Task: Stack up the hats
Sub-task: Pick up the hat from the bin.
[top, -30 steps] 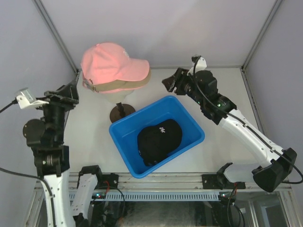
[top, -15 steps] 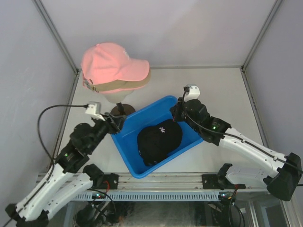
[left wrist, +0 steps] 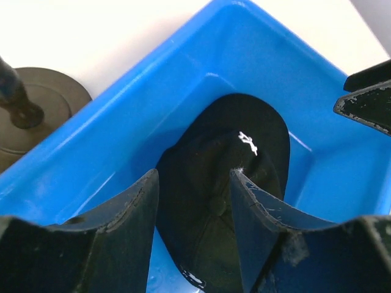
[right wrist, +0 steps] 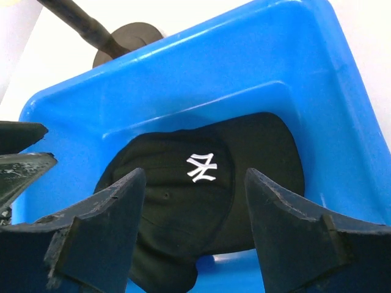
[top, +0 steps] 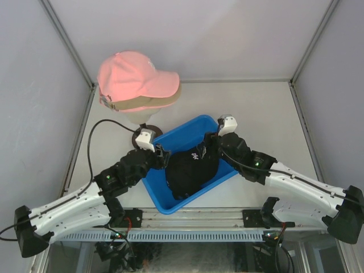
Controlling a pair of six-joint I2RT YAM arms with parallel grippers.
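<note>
A black cap with a white NY logo (top: 190,170) lies in the blue bin (top: 161,202). It also shows in the left wrist view (left wrist: 220,183) and the right wrist view (right wrist: 201,183). A pink cap (top: 133,74) sits on top of a tan cap (top: 145,103) on the mannequin head at the back left. My left gripper (top: 164,156) is open over the bin's left rim, just above the black cap (left wrist: 194,177). My right gripper (top: 209,147) is open over the bin's far right side, above the cap (right wrist: 194,177). Neither holds anything.
The mannequin head (top: 141,116) stands on a brown base (top: 138,136) right behind the bin; the base shows in the left wrist view (left wrist: 43,104) and right wrist view (right wrist: 125,38). Grey walls enclose the white table (top: 267,114).
Both arms have moved down to the blue bin, the left one inward from the table's side. Both grippers now hover over the black cap. The hats have not moved.
</note>
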